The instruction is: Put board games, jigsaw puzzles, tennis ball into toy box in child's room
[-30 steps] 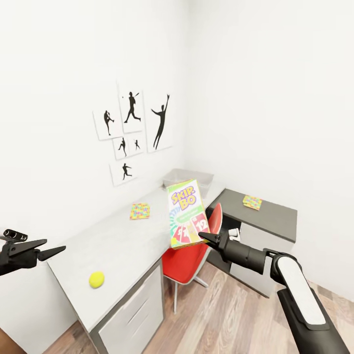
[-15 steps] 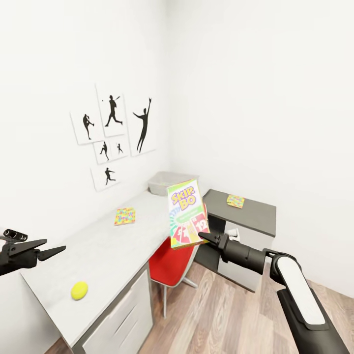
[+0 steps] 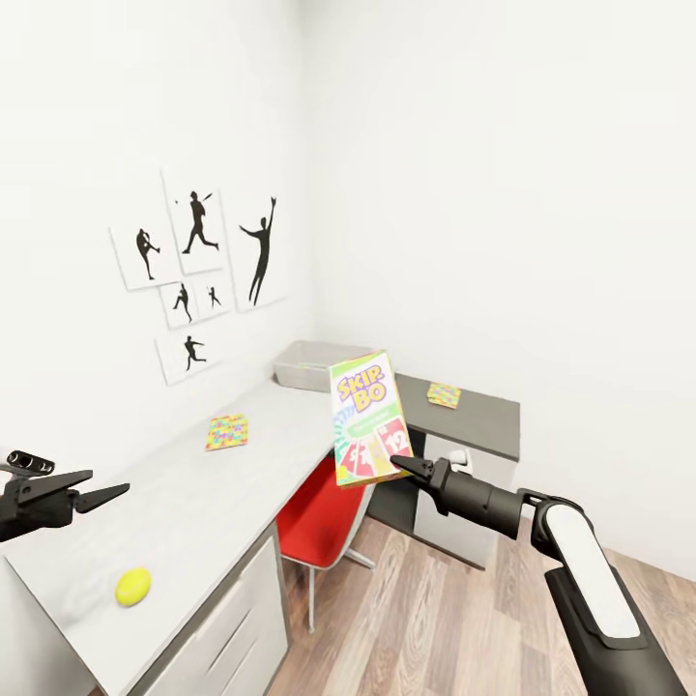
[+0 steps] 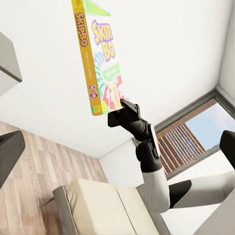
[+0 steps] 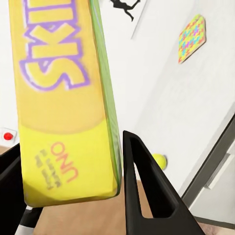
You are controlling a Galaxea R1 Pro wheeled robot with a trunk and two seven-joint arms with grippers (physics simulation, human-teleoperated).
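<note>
"SKIP-BO" board game [image 3: 369, 419] upright in right gripper [image 3: 398, 467]; edge reads "UNO".

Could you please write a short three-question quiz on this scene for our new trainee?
1. True or false: the right gripper holds the SKIP-BO box by its lower edge.
2. Where does the tennis ball lie? A) in the toy box B) on the table C) on the floor
3. How many jigsaw puzzles show, one on the pale top, one on the dark cabinet?

Key: 1 true; 2 B; 3 two.
</note>
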